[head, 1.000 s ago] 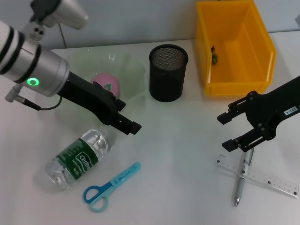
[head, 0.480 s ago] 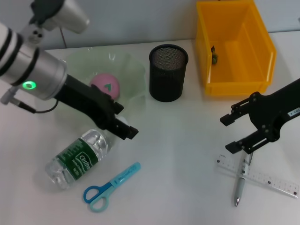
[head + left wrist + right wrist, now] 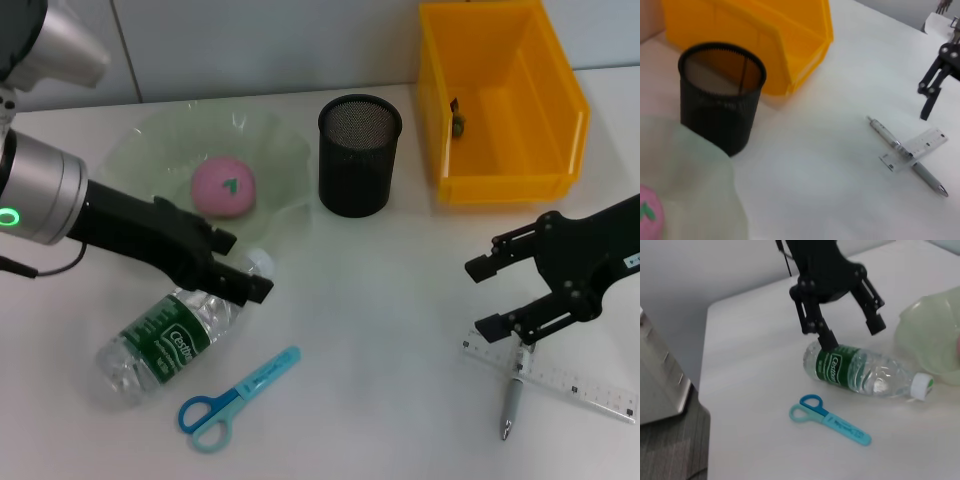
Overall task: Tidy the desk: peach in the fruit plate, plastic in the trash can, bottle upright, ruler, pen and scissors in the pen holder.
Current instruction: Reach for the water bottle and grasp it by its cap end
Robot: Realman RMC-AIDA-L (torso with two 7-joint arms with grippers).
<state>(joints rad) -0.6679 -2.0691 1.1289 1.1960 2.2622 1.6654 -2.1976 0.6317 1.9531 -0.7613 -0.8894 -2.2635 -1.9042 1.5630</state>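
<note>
Plastic bottle (image 3: pixel 165 337) lies on its side under the left gripper (image 3: pixel 233 265), whose fingers stand wide apart. Right gripper (image 3: pixel 491 297) hovers spread wide above pen (image 3: pixel 512 392) and ruler (image 3: pixel 555 375).

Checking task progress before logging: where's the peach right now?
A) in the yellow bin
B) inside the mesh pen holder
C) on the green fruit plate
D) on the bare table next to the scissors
C: the pink peach sits on the pale green fruit plate, behind the lying bottle and beside the black pen holder.
</note>
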